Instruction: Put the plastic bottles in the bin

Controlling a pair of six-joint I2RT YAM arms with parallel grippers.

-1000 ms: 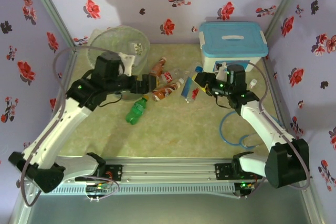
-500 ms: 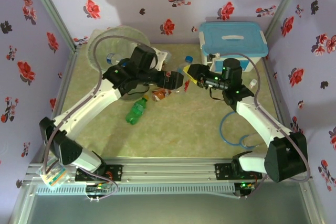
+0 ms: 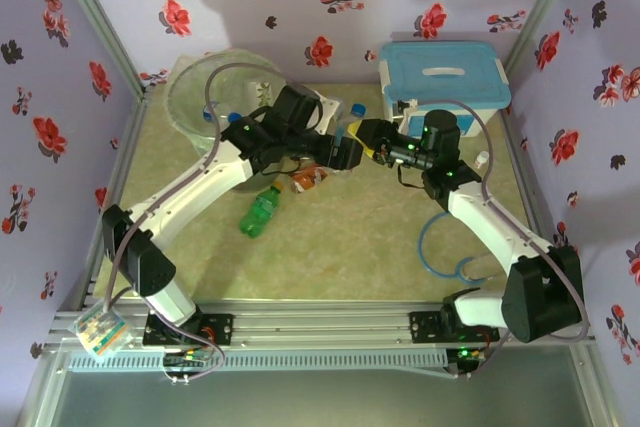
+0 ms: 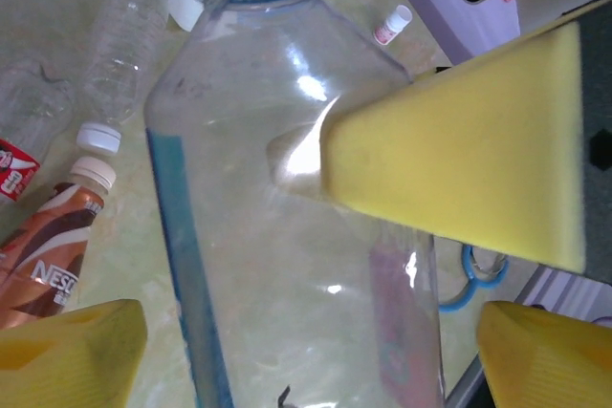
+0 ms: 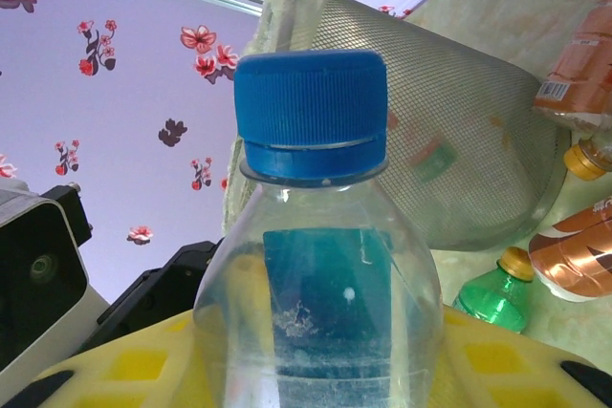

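Left gripper (image 3: pixel 351 152) newly astride right gripper's (image 3: pixel 371 143) bottle (image 4: pixel 287 236)

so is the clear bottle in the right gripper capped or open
Capped: a blue screw cap sits on the neck of the clear bottle, seen from the right wrist.

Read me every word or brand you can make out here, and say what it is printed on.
"NESC", cut off there: on the brown bottle.
Blue label on the clear bottle: no letters legible.
Label of the red-labelled bottle: too blurred to read.
Label of the orange bottle: too blurred to read.
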